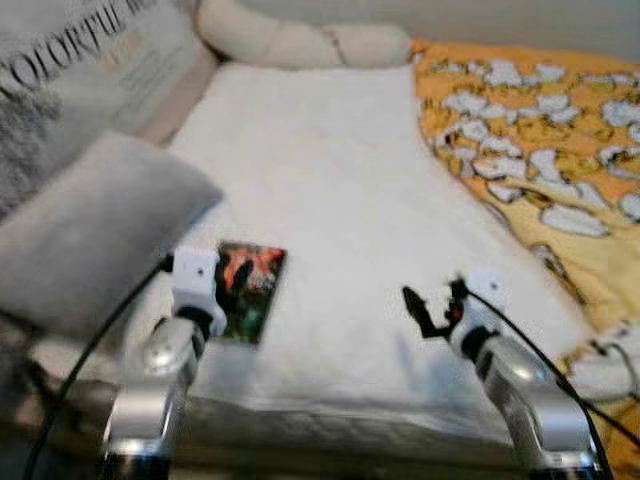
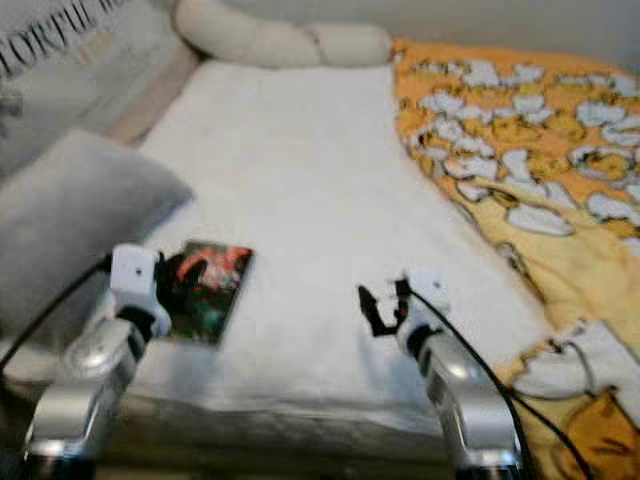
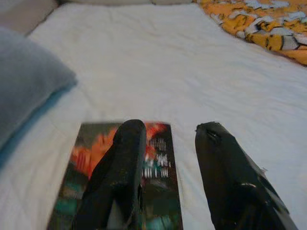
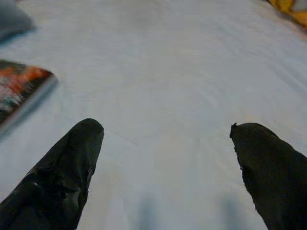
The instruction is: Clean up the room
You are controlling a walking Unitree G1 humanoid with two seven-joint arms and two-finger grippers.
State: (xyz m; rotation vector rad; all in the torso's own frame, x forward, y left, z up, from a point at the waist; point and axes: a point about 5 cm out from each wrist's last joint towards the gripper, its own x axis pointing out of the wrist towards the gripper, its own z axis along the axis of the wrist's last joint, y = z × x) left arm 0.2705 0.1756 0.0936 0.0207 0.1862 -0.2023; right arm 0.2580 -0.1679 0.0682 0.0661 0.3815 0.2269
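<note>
A book (image 1: 252, 283) with a dark cover marked in orange and teal lies flat on the white bed sheet (image 1: 330, 180), near the bed's front left. My left gripper (image 3: 170, 132) is open well above the book's near end. One finger (image 3: 122, 163) is over the cover, and the other (image 3: 225, 167) is over the sheet beside the book's edge. My right gripper (image 1: 433, 305) hovers open over bare sheet to the right of the book, with nothing between its fingers. The book's corner (image 4: 19, 88) appears in the right wrist view.
A grey pillow (image 1: 90, 230) lies left of the book, and behind it is a printed cushion (image 1: 80, 70). A cream bolster (image 1: 300, 40) lies along the head of the bed. An orange patterned duvet (image 1: 540, 130) covers the right side. The bed's front edge (image 1: 330, 420) is below my arms.
</note>
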